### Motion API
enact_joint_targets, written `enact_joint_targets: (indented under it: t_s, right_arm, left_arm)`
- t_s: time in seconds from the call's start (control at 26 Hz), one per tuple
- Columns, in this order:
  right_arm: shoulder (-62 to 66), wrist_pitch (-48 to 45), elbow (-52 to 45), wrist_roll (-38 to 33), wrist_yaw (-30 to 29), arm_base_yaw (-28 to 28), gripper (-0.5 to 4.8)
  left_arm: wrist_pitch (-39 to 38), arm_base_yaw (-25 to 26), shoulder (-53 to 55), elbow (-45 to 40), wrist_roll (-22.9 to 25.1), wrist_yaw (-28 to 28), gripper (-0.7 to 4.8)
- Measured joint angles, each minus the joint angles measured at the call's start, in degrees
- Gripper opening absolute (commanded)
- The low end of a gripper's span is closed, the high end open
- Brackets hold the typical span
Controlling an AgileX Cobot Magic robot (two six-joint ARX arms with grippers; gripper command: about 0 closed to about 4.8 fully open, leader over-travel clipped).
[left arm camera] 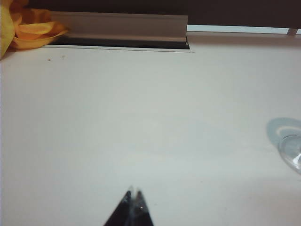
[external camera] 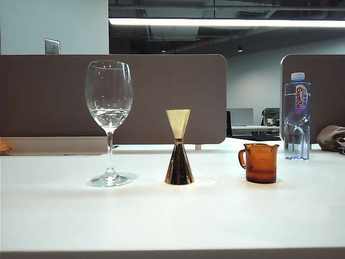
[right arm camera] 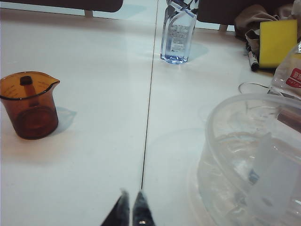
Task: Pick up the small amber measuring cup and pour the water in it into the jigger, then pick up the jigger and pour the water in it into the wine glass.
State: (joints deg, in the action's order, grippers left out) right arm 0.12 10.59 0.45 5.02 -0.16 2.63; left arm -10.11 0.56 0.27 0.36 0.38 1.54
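Exterior view: three vessels in a row on the white table (external camera: 172,221). Wine glass (external camera: 109,121) toward 9 o'clock of centre, upright, a little water in the bowl. Jigger (external camera: 179,148) at centre, upright, pale upper cone over darker lower cone. Small amber measuring cup (external camera: 260,162) toward 3 o'clock of the jigger, handle facing the jigger, well apart from it. Clear water bottle (external camera: 297,116) behind the cup, at about 1 o'clock of it. Neither arm visible here.

Left wrist view: left gripper (left arm camera: 132,197) low over bare table, fingertips pressed together, pinching nothing. Round foot of the wine glass (left arm camera: 292,151) at about 2 o'clock of the tips, well apart, cut by the frame edge. Orange and yellow cloth (left arm camera: 28,28) far off at 11 o'clock.

Right wrist view: right gripper (right arm camera: 130,200) over the table seam, fingertips nearly touching, pinching nothing. Small amber measuring cup (right arm camera: 29,104) at about 10 o'clock of the tips, well apart, upright. Water bottle (right arm camera: 179,32) far ahead at roughly 12 to 1 o'clock. Clear plastic tub (right arm camera: 256,160) near, at 3 o'clock. Yellow sponge (right arm camera: 277,42) at 1 to 2 o'clock, beyond the tub.
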Motion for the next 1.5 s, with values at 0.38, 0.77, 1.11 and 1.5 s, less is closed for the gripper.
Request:
enact_joint_targets:
  t_s: [0.38,0.77,1.11,1.5]
  right_arm:
    - [0.0,0.0,0.0,0.0,0.0,0.0,0.22]
    - [0.0,0.0,0.0,0.0,0.0,0.0,0.22]
    - [0.0,0.0,0.0,0.0,0.0,0.0,0.22]
    - [0.0,0.0,0.0,0.0,0.0,0.0,0.22]
  left_arm:
    - [14.9,-13.0,13.2,14.6,0.0,0.1,-0.02]
    - [-21.2,-23.3,26.7,49.9,0.0,-7.9,-0.02]
    - [-38.0,-34.6,27.2,52.7,-0.2,-7.9,0.26]
    - [-38.9,-40.2,27.4,52.5,-2.4,-6.0,0.26]
